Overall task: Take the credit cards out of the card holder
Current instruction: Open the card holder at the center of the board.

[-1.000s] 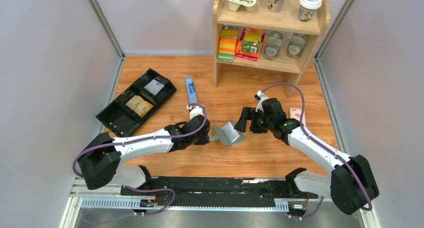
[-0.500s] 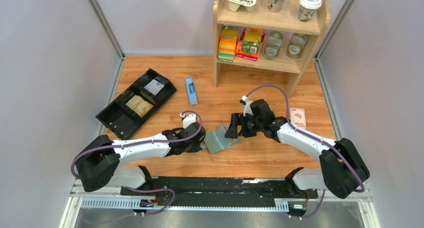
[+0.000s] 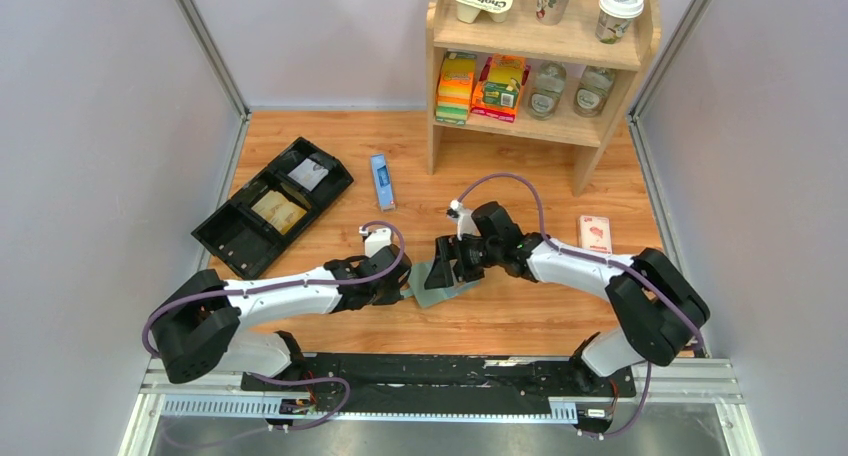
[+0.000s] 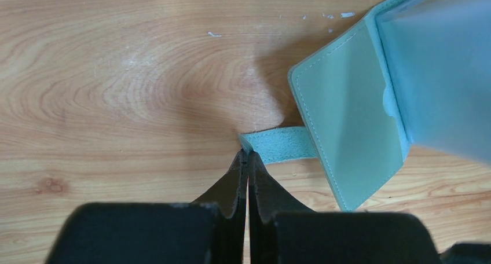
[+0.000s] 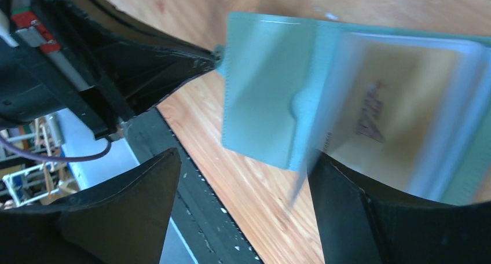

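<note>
Wooden desk (image 3: 520, 321) was seen from above, w/ a wooden shelf unit (image 3: 433, 96) at its far edge, stocked w/ cups, jars and cartons. Black compartmented tray (image 3: 236, 242) was noted far left, set at an angle. A tan item lay in its middle section and a grey one in the far section.

Card holder (image 3: 445, 291) was found lying open on the desk, approx. centre front, between the two arms, w/ sage inner cover and pale pocket pages facing up. Long narrow blue box (image 3: 380, 179) lay beyond it, well apart. Pink packet (image 3: 595, 234) lay to the right, by the shelf leg.

Right gripper (image 3: 447, 266) was held over the card holder, jaws wide apart, one finger to each side of the pocket pages. Contact w/ the pages could not be judged (blurred).

Left gripper (image 4: 247, 160) was low on the desk, jaws pressed together on the tip of the closure strap (image 4: 284, 145).

One tan credit card (image 5: 394, 102) w/ dark print was seen through a translucent pocket, i.e. not yet removed.
</note>
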